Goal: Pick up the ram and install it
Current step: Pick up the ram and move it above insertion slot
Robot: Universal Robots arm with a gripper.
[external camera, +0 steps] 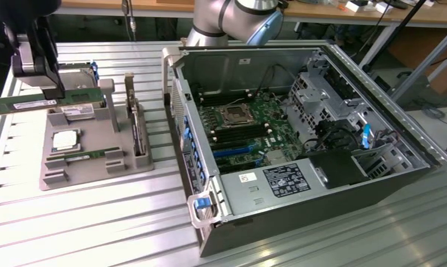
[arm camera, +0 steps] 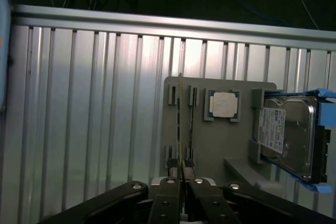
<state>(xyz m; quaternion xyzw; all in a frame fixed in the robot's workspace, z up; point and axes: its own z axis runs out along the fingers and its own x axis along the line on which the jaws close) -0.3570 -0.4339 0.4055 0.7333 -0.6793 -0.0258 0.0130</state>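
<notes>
**Gripper state:** The gripper is clenched on the ram, with its 2 fingers pressed against the stick's opposite faces.

**Ram position:** In the exterior view the ram is held level, on edge, above the grey fixture on the counter. It is well apart from the open computer case at the exterior view's right.

**Fixture contents:** 1 CPU, 1 hard drive, 1 other ram stick and 1 upright card.
</notes>
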